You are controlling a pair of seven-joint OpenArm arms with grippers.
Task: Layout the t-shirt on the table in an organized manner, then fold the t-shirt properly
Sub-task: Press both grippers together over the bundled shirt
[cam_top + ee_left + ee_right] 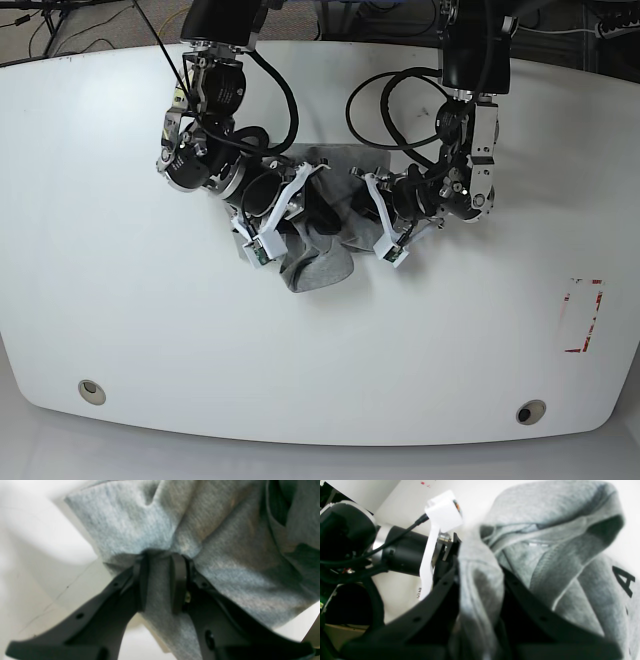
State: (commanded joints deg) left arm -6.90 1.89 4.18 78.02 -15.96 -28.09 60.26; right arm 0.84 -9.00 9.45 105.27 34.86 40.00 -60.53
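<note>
T-shirt bunched on table, both pincers clamped on fabric

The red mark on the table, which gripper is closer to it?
Left. The left gripper is on the base view's right, the same side as the red mark, shut on the t-shirt. The right gripper grips the t-shirt farther from the mark.

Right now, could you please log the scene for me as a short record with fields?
garment: t-shirt, grey, bunched, not laid flat
lettering: black letter shows in right wrist view
surface: table, white
left gripper: shut on a fold of the shirt
right gripper: shut on a fold of the shirt
arms: both close together over the shirt
table mark: red mark at one edge, apart from the shirt
</note>
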